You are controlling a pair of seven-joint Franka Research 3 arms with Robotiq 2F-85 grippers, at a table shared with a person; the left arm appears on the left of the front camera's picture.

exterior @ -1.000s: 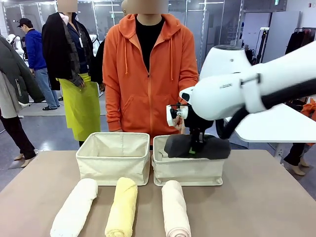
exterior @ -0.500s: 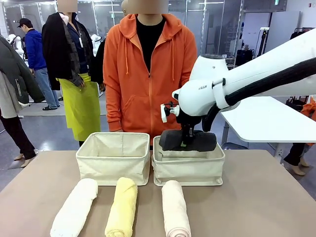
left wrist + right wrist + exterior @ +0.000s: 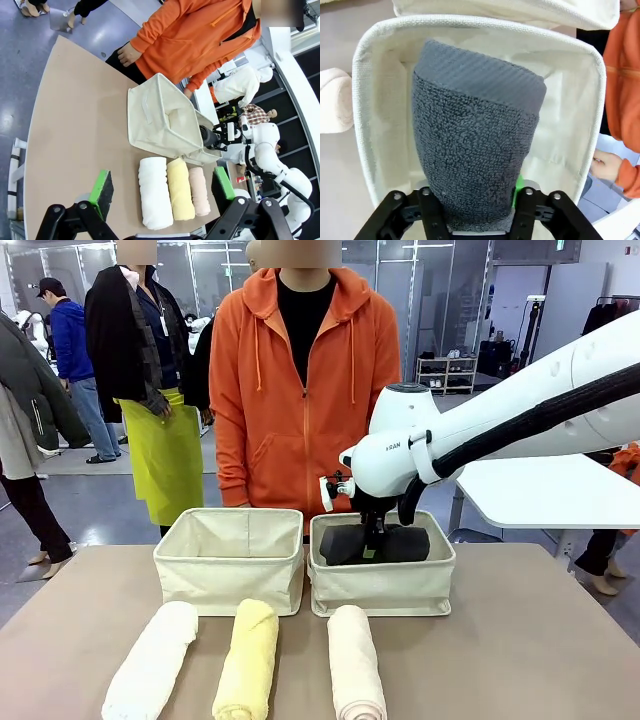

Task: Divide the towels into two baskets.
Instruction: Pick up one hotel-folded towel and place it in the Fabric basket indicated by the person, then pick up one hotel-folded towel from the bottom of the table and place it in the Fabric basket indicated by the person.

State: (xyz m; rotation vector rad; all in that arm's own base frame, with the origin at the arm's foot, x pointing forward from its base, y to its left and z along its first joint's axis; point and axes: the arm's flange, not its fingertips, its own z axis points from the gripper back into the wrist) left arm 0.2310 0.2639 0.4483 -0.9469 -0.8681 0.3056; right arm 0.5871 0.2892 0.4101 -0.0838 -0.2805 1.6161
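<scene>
Dark grey towel [image 3: 475, 150]: ribbed end band, looped pile. White towel [image 3: 150, 660], pale yellow towel [image 3: 247, 658], pink-beige towel [image 3: 356, 665]: plain. Left basket [image 3: 228, 580], right basket [image 3: 380, 592]: cream canvas. Counter [image 3: 530, 640]: tan. Hoodie [image 3: 300, 400]: orange. Left tool [image 3: 162, 182]: black, green pads [image 3: 102, 187].

Bright even indoor light, soft shadows, sharp; wrist cams fisheye-bent.

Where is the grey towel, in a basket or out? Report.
In: the grey towel lies inside the right basket, cream walls surrounding it.
</scene>
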